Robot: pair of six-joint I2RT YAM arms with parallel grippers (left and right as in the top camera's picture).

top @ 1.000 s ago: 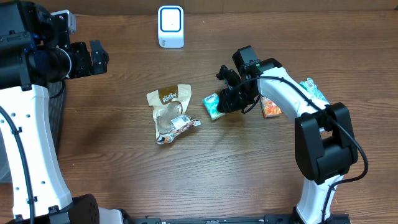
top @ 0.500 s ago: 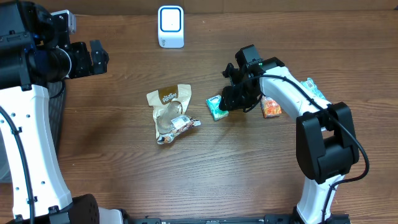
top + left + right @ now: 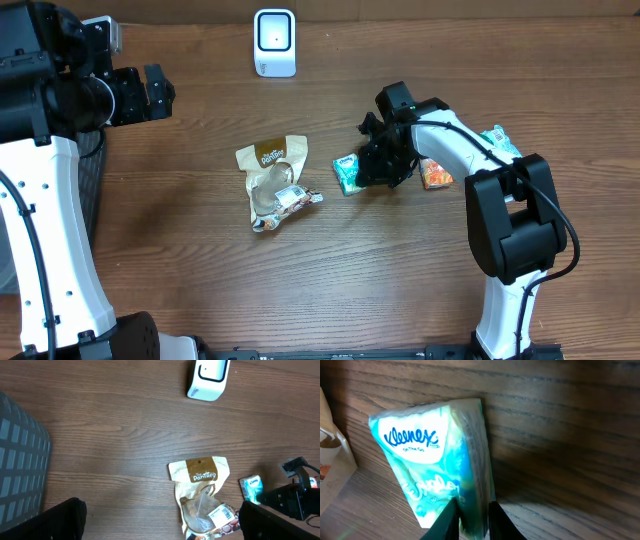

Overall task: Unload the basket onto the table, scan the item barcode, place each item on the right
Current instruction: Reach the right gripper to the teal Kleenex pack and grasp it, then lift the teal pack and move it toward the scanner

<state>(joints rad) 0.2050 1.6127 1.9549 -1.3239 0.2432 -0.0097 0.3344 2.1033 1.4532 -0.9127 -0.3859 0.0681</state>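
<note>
We see the right claw (image 3: 472,521) clenched on the lower edge of a teal-and-white Kleenex tissue pack in soft plastic wrap (image 3: 432,467). Its two black fingers (image 3: 447,522) pinch the wrapper from either side while the pack lies on the dark wood-grain bench (image 3: 560,435). From overhead, we find the pack just left of that claw, near the bench's middle. A crumpled tan-and-clear snack pouch (image 3: 272,182) lies to its left, apart from it, and a small orange packet (image 3: 435,175) lies on the near side of the right arm. A white box-shaped barcode scanner (image 3: 274,42) stands at the far edge, well apart from the pack. The left claw (image 3: 157,92) hangs released, jaws spread wide, over the bench's left side beside a dark gridded bin (image 3: 20,460).
</note>
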